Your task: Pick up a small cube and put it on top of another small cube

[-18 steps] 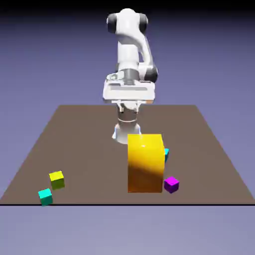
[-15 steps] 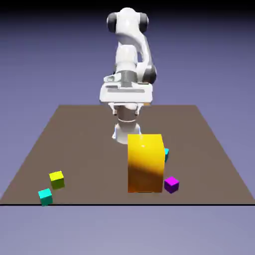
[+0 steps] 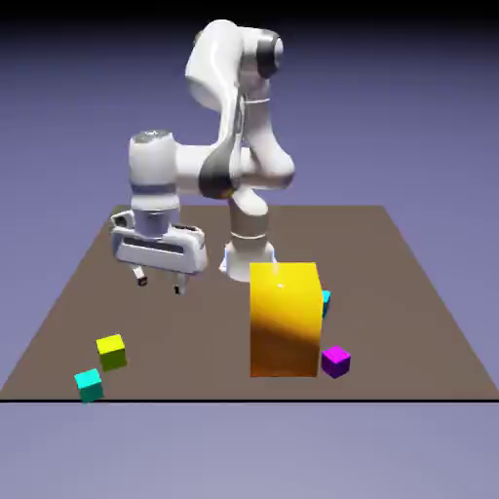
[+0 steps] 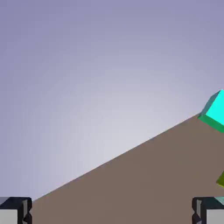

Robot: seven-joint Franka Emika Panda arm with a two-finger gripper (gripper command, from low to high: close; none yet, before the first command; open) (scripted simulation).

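Gripper [image 3: 159, 284] hangs above the table [image 3: 409, 292], jaws wide, empty; one lime cube [image 3: 111, 351], one purple cube [image 3: 335, 361], two cyan cubes [image 3: 89, 384].

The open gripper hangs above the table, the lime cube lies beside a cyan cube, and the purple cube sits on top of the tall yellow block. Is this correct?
Not fully. The purple cube sits on the table beside the tall yellow block, as the exterior view shows. The open gripper, lime cube and cyan cube are as you say.
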